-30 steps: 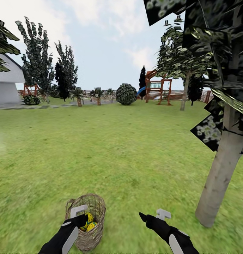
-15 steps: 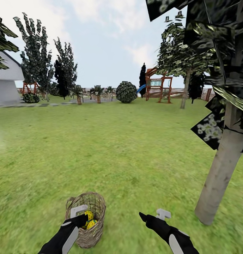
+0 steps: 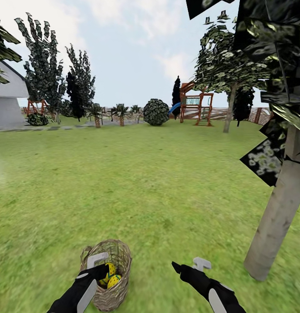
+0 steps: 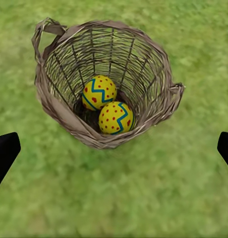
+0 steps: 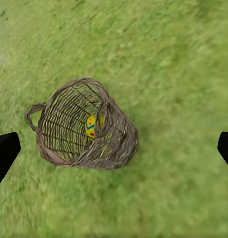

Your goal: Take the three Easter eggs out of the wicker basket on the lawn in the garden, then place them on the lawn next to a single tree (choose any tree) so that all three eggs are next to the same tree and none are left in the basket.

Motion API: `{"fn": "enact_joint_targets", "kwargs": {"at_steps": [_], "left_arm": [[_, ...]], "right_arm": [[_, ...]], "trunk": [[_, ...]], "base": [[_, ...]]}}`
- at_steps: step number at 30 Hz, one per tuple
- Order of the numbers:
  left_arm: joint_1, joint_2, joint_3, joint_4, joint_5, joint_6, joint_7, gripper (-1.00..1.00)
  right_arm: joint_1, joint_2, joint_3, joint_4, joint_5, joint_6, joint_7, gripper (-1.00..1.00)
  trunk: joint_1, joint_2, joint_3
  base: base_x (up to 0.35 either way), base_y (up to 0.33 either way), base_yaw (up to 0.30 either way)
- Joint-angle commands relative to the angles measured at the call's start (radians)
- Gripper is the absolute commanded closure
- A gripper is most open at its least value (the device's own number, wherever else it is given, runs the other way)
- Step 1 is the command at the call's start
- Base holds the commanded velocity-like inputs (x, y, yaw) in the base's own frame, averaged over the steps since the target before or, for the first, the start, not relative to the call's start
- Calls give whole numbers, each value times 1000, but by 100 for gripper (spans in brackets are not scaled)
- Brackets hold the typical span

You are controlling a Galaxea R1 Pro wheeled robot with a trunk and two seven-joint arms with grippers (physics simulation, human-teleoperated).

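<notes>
The wicker basket [image 3: 107, 274] stands on the lawn [image 3: 150, 187] just in front of me. Two yellow Easter eggs with red dots and blue zigzags, one egg [image 4: 99, 92] and another egg [image 4: 116, 118], lie at its bottom. My left gripper [image 3: 99, 266] hovers over the basket [image 4: 104, 79], open, fingertips [image 4: 5, 151] far apart and holding nothing. To the basket's right, my right gripper [image 3: 189, 265] hangs open above the grass; its camera sees the basket [image 5: 69, 124] with one egg [image 5: 92, 126] through the weave. A tree [image 3: 276, 221] with a pale grey trunk rises at the right.
Open grass stretches ahead to a fence. Far off stand a round bush [image 3: 156, 114], a playset [image 3: 196, 108], another pale-trunked tree [image 3: 229, 108], dark trees [image 3: 75, 93] and a house [image 3: 8, 104] at the left.
The whole view has shifted slightly, so the near trunk sits a little further right in the picture. Both arms and the basket keep their places.
</notes>
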Motion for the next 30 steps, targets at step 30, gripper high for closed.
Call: {"fn": "enact_joint_targets", "kwargs": {"at_steps": [30], "left_arm": [[0,2,-7,-2,10,5,8,-100]], "right_arm": [[-1,0,-1,-1,-10,2,1,-100]], "trunk": [[0,-1,18]], "base": [[78,132,-144]]}}
